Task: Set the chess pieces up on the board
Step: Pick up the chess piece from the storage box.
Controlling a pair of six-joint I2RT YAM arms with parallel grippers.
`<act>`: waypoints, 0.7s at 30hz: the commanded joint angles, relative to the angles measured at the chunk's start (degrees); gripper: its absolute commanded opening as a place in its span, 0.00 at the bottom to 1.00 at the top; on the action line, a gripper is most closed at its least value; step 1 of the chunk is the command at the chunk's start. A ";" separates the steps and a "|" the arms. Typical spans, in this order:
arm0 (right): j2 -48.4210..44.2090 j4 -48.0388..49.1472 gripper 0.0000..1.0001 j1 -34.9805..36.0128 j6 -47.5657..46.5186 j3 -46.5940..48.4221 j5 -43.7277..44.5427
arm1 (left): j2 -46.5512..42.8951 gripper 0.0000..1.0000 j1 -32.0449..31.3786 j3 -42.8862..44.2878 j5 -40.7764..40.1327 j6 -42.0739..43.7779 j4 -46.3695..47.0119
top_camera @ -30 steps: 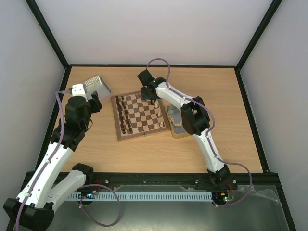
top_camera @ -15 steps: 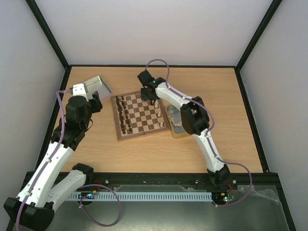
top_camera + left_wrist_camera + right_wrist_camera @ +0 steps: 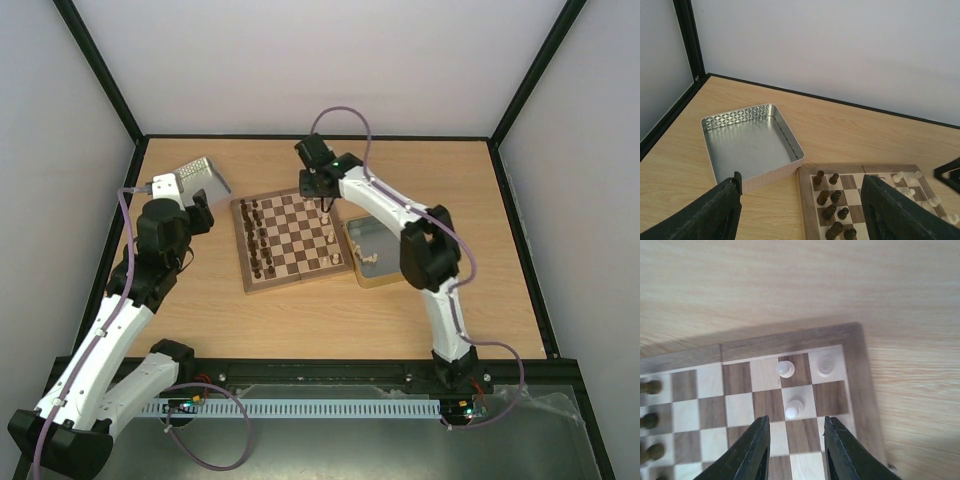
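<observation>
The left gripper (image 3: 800, 220) hangs over the far-left part of the desk (image 3: 300, 320). Its jaws are spread wide and empty above the silver tin (image 3: 747, 145), which holds nothing. This arm has not shifted in the last second.

Just right of the tin lies the board (image 3: 300, 281), with the dark pieces (image 3: 258, 240) lined along its left side.

The change is at the board's far right corner. The right gripper (image 3: 796, 435), low over those squares a second ago, has lifted and drawn toward the far edge, and its elbow has swung right. Its jaws are parted and hold nothing. Three cream pieces (image 3: 785, 369) stand on the corner squares below, so a piece seems just set down. That side is far from full.

Just beside the board on the right, the gold tin (image 3: 375, 284) holds the loose cream pieces (image 3: 370, 262) not yet placed. The pieces standing in the corner crowd the next descent and could topple.
</observation>
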 commanded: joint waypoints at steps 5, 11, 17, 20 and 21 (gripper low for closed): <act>-23.96 7.61 0.30 -2.50 2.25 -23.12 10.13 | 0.19 0.68 0.37 -0.59 1.04 0.66 1.37; -37.78 7.66 0.35 -5.69 5.78 -44.62 12.30 | 0.61 0.68 0.36 -0.46 1.80 0.55 1.55; -39.98 10.11 0.35 -6.23 7.52 -54.96 6.71 | 1.11 0.68 0.47 -0.21 1.82 0.59 1.61; -38.81 12.34 0.34 -6.23 7.57 -56.64 3.99 | 1.17 0.68 0.52 -0.21 1.95 0.51 1.55; -38.31 12.83 0.34 -6.23 7.53 -56.94 3.31 | 1.20 0.68 0.51 -0.28 1.97 0.47 1.48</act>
